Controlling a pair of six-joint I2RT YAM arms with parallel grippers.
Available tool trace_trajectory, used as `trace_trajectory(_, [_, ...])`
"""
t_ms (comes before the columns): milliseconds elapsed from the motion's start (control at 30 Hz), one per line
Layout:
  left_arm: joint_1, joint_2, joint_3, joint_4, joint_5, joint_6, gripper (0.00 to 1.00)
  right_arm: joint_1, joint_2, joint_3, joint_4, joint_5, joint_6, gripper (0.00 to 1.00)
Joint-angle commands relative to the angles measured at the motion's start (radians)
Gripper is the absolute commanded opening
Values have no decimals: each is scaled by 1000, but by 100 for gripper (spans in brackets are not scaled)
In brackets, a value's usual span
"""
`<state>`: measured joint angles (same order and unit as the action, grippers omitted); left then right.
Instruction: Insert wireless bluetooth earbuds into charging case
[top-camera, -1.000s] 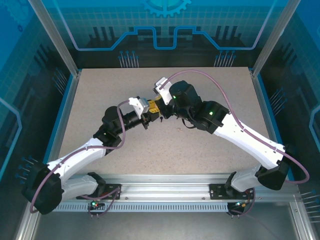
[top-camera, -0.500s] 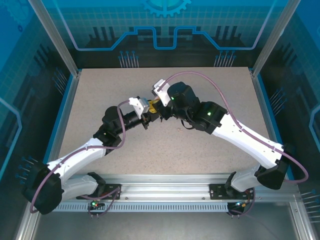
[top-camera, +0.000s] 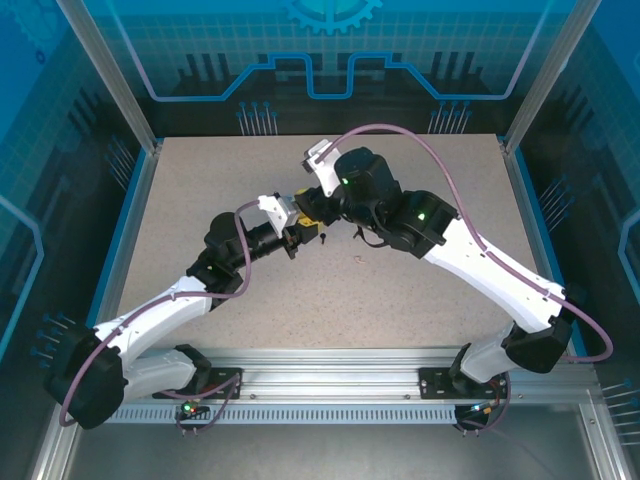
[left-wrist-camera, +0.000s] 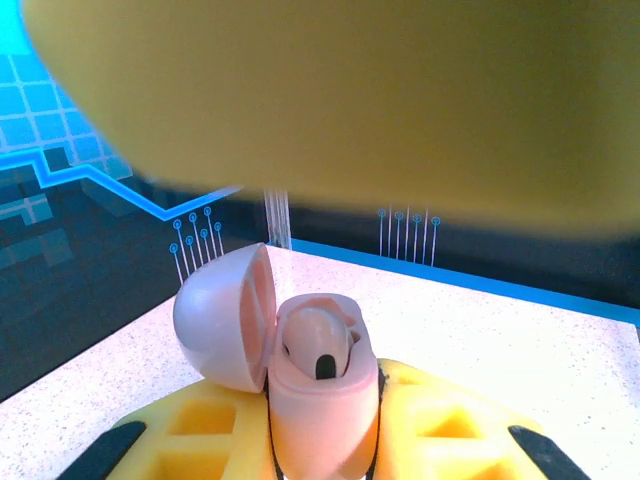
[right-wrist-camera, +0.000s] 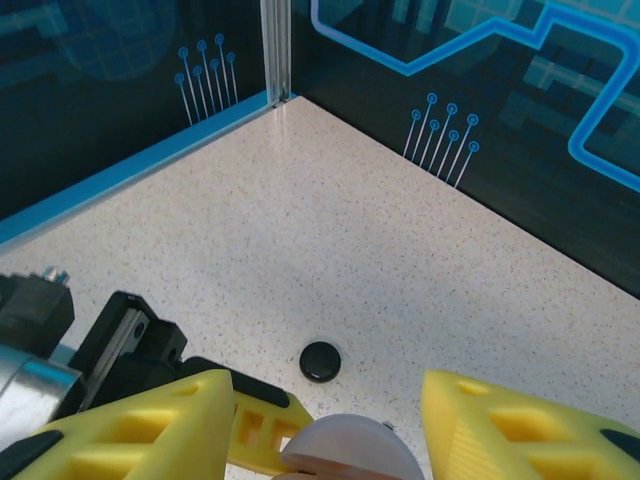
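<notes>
The left arm (top-camera: 170, 305) stretches from its base at the near edge diagonally across the table (top-camera: 200, 180), elbow raised and wrist lying level, pointing toward the middle. Its jaws are clenched on a pale pink charging case (left-wrist-camera: 320, 395), which sits upright between the two yellow fingers (left-wrist-camera: 200, 440). The case lid (left-wrist-camera: 225, 320) is swung open and hangs just to the left of the jaws. A pale pink earbud (left-wrist-camera: 320, 345) rests in a socket of the case, directly above the grip.

The right arm (top-camera: 480, 265) comes in from the other side, bent at the elbow, its wrist tipped down over the left jaws so that the two meet at mid-table. Its jaws are released: the yellow fingers (right-wrist-camera: 150, 425) stand wide apart, with the rounded lid (right-wrist-camera: 350, 445) below the gap between them and touching neither. One of these fingers fills the upper part of the left wrist view as a yellow blur (left-wrist-camera: 350, 100) just above the case.

A small black round object (right-wrist-camera: 320, 360) lies on the table just beyond the right jaws.
</notes>
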<state>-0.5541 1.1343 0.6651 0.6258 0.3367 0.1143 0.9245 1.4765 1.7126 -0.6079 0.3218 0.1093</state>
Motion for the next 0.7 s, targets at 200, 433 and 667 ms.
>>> trace_trajectory(200, [-7,-27,4,34,-14,12,0,-72,-42,15,-23,1,134,60])
trace_trajectory(433, [-7,-64,-41,74,-100,8,0,-280,-184,-211,-99,-38,430,65])
trace_trajectory(667, [-7,-86,-55,78,-128,7,0,-400,-80,-404,-110,-148,539,66])
